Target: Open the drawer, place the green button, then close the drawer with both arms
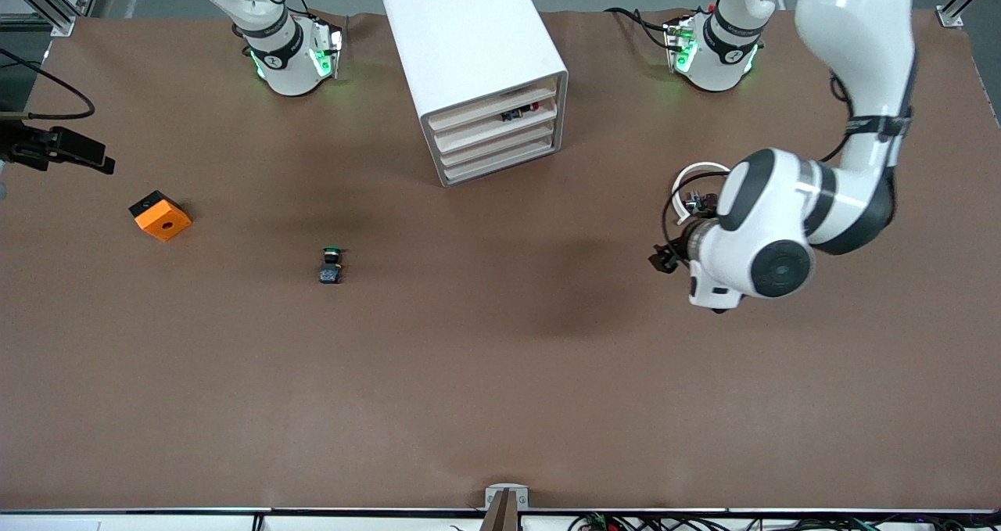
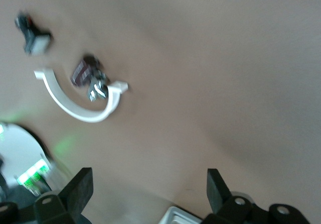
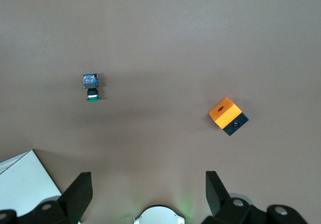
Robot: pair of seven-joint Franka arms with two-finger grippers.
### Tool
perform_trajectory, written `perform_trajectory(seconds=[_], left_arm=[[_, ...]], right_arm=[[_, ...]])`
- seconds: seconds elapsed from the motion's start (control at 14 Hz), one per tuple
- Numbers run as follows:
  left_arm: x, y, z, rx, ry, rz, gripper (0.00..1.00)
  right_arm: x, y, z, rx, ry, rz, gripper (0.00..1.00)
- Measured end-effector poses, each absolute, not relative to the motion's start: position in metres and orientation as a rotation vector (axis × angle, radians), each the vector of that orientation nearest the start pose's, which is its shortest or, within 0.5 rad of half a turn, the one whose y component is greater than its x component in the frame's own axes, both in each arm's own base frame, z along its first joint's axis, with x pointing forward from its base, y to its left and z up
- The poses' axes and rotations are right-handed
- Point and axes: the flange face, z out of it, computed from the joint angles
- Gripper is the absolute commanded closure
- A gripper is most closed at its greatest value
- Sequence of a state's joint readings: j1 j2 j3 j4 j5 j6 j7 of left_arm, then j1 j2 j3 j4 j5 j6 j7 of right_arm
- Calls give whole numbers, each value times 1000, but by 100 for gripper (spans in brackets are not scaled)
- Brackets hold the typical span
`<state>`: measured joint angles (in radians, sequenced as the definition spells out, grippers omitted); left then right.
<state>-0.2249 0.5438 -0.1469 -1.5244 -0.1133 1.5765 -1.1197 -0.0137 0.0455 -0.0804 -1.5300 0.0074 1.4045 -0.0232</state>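
On the brown surface, nearest the front camera, the green-capped button lies on its side in the open, toward the right arm's end, its cap pointing toward the robots' edge. A little farther from the camera and closer to the right arm's end edge sits the orange cube with a hole. Toward the left arm's end, at about the button's depth, the left hand hangs over bare surface, its fingers spread wide and holding nothing. Just beside it, slightly farther from the camera, a small brown-black part with a white curved strip rests on the surface. Farther still, near the middle of the robots' edge, stands the white cabinet, its four drawers facing the camera and all pushed in. The right hand is at the left edge of the front view; its wrist view looks down on the button and cube, fingers wide apart and empty.
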Motion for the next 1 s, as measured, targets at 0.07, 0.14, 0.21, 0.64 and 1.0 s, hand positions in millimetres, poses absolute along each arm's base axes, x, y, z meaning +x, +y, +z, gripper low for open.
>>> perform_trajectory(seconds=[0.07,0.14,0.21,0.64,1.0], left_arm=[[593,-239,303,-2604,-1154,738,0],[592,-243,289,-2556,-1222,766,0],[591,-246,277,-2496,-1299,784,0],[570,-310,218,-2018,-1822,853,0],[560,-332,197,-1812,-1931,1123,0]], right_arm=[[551,-50,598,-3113,111,287,0],[555,-51,589,-3111,112,310,0],[559,-52,581,-3111,115,326,0],[575,-68,564,-3127,158,289,0],[578,-26,564,-3131,384,293,0]])
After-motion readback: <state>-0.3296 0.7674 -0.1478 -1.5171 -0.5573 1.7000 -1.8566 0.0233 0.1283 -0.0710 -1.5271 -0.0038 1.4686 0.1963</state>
